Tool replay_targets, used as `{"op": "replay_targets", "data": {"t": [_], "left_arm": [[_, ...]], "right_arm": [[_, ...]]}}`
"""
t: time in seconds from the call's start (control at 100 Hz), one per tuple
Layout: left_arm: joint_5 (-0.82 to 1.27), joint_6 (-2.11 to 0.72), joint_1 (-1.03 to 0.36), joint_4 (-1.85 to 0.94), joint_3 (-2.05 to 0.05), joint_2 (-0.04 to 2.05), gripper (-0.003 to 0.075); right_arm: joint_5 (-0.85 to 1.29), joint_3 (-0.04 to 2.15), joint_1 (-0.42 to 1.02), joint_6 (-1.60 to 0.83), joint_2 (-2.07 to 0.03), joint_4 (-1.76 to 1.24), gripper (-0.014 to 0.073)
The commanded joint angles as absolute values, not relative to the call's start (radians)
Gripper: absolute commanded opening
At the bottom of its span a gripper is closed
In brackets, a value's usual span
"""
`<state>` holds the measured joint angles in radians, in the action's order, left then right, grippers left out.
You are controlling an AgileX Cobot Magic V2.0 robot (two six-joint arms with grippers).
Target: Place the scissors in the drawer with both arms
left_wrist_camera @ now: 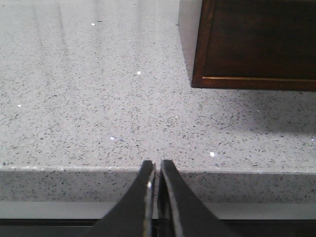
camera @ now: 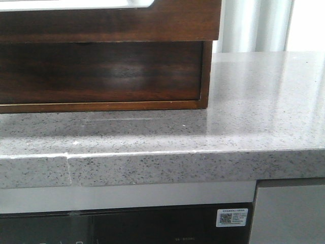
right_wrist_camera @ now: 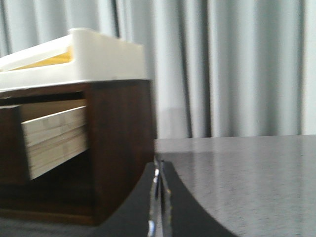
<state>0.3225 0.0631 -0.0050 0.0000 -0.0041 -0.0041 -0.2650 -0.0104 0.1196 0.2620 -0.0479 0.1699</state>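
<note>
Black and angular, the left gripper (left_wrist_camera: 155, 173) had its fingers pressed together with nothing between them, poised at the front edge of the speckled grey countertop (left_wrist_camera: 98, 108). The right gripper (right_wrist_camera: 159, 177) was likewise closed and empty, near the corner of the dark brown wooden cabinet (right_wrist_camera: 121, 148). Beside it the drawer (right_wrist_camera: 52, 136) stood pulled partly out, its pale layered side panel showing, with a white tray (right_wrist_camera: 79, 57) resting on top of the cabinet. From the front, the cabinet sat on the left part of the countertop. No scissors appeared in any view.
</note>
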Motion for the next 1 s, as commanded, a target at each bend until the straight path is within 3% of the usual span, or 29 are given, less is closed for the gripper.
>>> {"op": "replay_targets", "data": {"t": [0.0,0.16,0.66,0.85,0.99], "left_arm": [[0.271,0.061,-0.012,-0.010,0.016,-0.039,-0.0020],[0.271,0.061,-0.012,-0.010,0.016,-0.039,-0.0020],[0.271,0.061,-0.012,-0.010,0.016,-0.039,-0.0020],[0.271,0.061,-0.012,-0.010,0.016,-0.039,-0.0020],[0.271,0.061,-0.012,-0.010,0.016,-0.039,-0.0020]], "right_arm": [[-0.294,-0.043,0.057,0.296,-0.029,0.183,-0.0046],[-0.201,-0.043,-0.027,0.313,0.009,0.194,-0.0046],[0.199,-0.043,-0.030,0.280,0.036,0.194,-0.0046],[0.265,-0.043,-0.030,0.061,0.036,0.029,-0.0046],[0.308,-0.043,-0.030,0.046,0.036,0.012,-0.0046]]}}
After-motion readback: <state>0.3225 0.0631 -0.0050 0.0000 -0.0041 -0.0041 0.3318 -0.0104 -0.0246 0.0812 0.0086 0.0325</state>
